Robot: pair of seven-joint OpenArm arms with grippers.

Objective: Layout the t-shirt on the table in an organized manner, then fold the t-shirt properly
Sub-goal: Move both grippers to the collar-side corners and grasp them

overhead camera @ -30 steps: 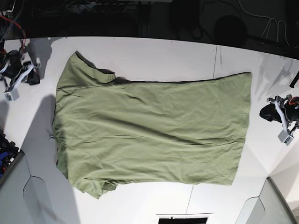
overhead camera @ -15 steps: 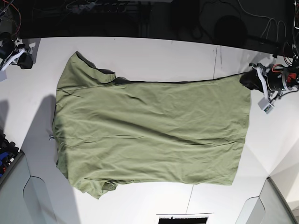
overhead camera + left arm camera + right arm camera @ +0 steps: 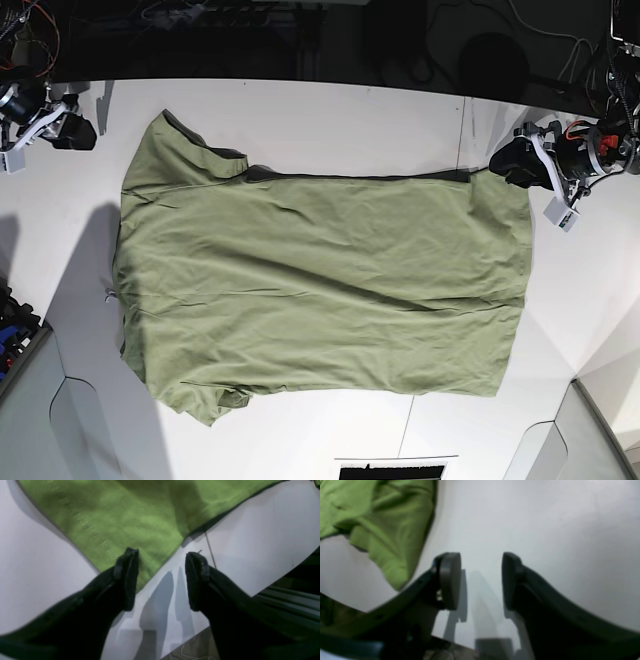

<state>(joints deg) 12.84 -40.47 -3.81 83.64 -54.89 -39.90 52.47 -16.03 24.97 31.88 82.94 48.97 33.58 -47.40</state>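
The shirt (image 3: 320, 285) lay spread flat mid-table (image 3: 330, 115). The left gripper (image 3: 161, 580) stood wide at the shirt's far hem corner, one finger over cloth, one over bare table. The right gripper (image 3: 481, 580), jaws parted and empty, hovered beside the far sleeve. To grip well, each should probably take both fabric layers at the edge.

Cables (image 3: 560, 45) on dark floor beyond far edge; blue object (image 3: 12, 325) at left.
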